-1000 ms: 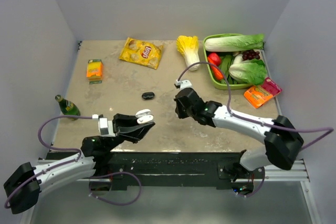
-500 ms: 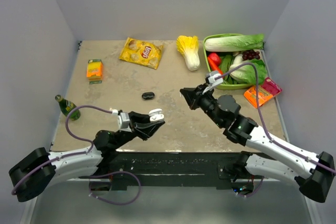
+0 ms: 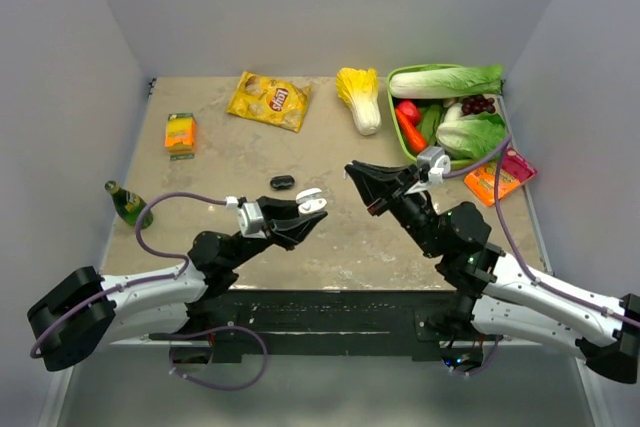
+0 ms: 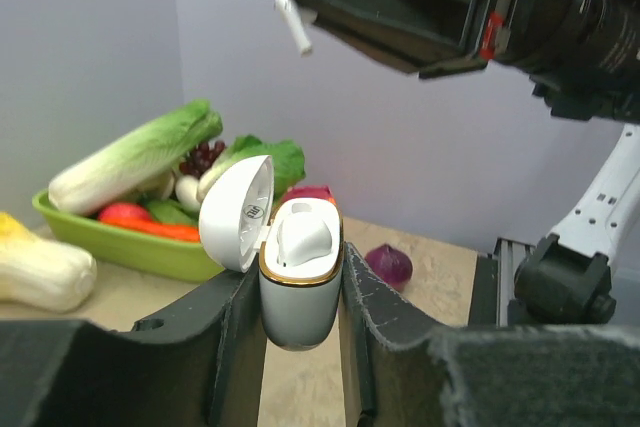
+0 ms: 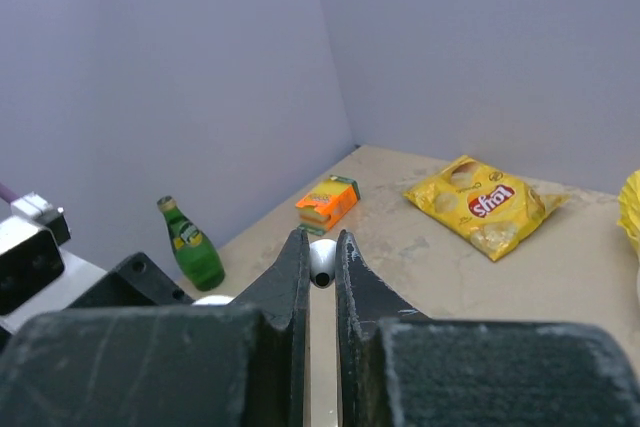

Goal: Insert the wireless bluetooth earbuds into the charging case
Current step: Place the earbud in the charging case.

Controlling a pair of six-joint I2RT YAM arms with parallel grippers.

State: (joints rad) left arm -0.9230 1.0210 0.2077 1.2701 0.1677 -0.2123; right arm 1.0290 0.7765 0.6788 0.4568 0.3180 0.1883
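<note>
Aligning the earbud (image 5: 322, 259) with its socket is the step in hand, judging by the positions shown. The right gripper (image 5: 320, 245) is closed on the white earbud, pinching the rounded head between its two dark fingers (image 5: 290, 282). The thin stem (image 4: 293, 19) projects past the fingertips. The left gripper (image 4: 300, 299) is clamped on the charging case (image 4: 298, 292) and holds it upright off the bench (image 3: 230, 152), with the lid (image 4: 238, 213) swung open to one side. Earbud and case are apart. In the left wrist view the earbud hangs above the open mouth.

Recommended procedure:
1. Bring the stem parallel to the socket axis before descending. A tilted stem is likely to catch on the gold band (image 4: 300, 279) around the opening.
2. Approach from the side away from the lid so the fingers do not strike it.
3. Lower slowly and hold the case steady throughout.
4. Release only when the head sits flush.

Materials and shapes:
- The case is a smooth, glossy white shell with rounded corners. It is hard and probably slippery in a side clamp.
- The gripper fingers are matte black and scuffed.
- The earbud is glossy, small and round-headed, so it may rotate in the pinch.
- A white rounded form (image 4: 300, 237) fills part of the opening. Whether it is a seated earbud or a moulded insert cannot be told.
</note>
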